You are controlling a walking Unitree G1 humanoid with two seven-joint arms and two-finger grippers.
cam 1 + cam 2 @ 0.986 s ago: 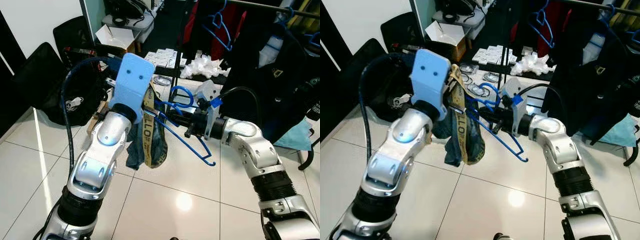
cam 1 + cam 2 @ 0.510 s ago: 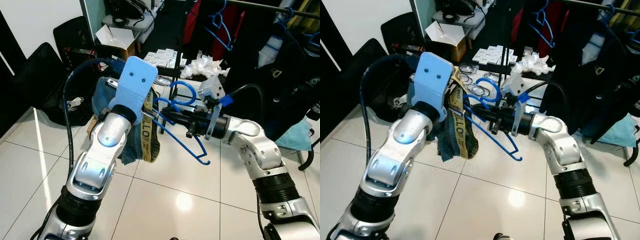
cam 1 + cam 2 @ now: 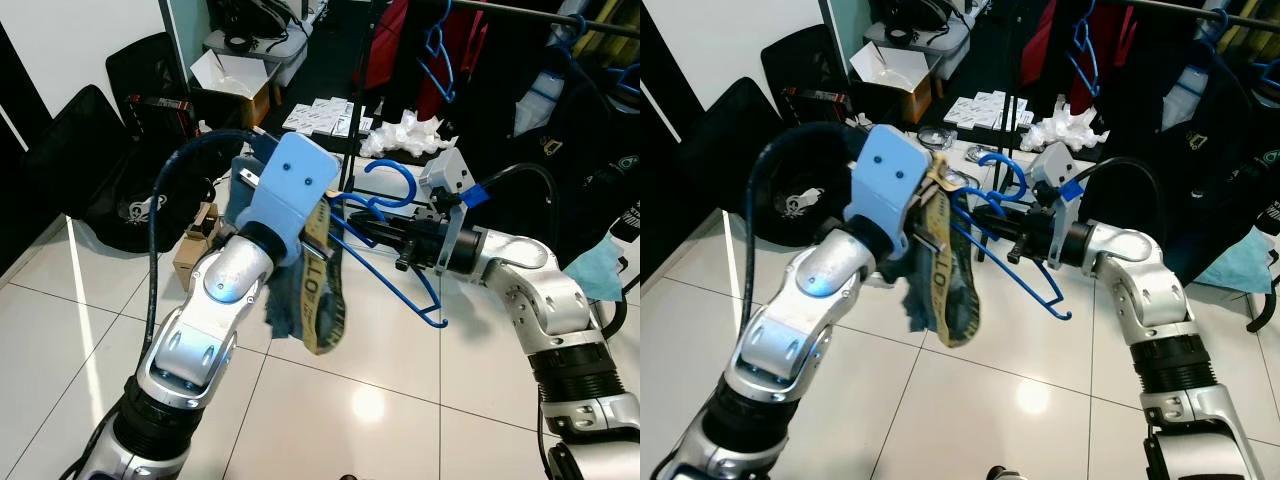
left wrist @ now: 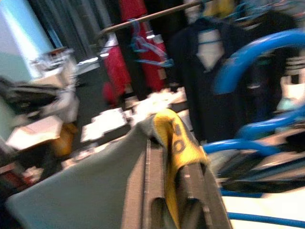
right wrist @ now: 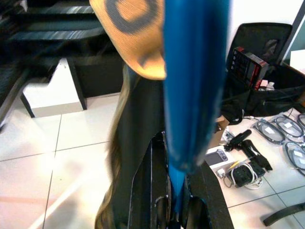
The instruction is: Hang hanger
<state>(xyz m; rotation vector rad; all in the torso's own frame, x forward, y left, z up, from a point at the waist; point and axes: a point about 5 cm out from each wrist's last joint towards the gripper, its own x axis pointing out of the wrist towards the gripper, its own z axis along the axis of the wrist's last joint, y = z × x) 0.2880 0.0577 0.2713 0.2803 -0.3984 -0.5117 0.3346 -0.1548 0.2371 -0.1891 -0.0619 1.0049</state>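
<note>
We find the blue hanger held in mid-air between both arms, above the tiled floor and short of the clothes rail at the top right. The right gripper has its fingers closed on the hanger's frame just below the hook; the right wrist view shows the blue bar running straight down between the two fingers, which we take as a firm pinch meant to keep the hook upright and free to catch the rail. The left gripper has its fingers closed on a garment, a dark cloth with a yellow lettered band, pinched near its top so that the rest hangs loose under the hanger's left shoulder. We judge this two-handed hold serves to bring the garment onto the hanger; the cloth is not yet properly seated over the shoulder. The hook curves upward and points roughly toward the rail, where another blue hanger and dark coats already hang. In our judgement the hanging step is not yet done: once the garment is on it, the hanger must be raised and carried right to clear the rail. The swinging cloth could slip off during that lift.
</note>
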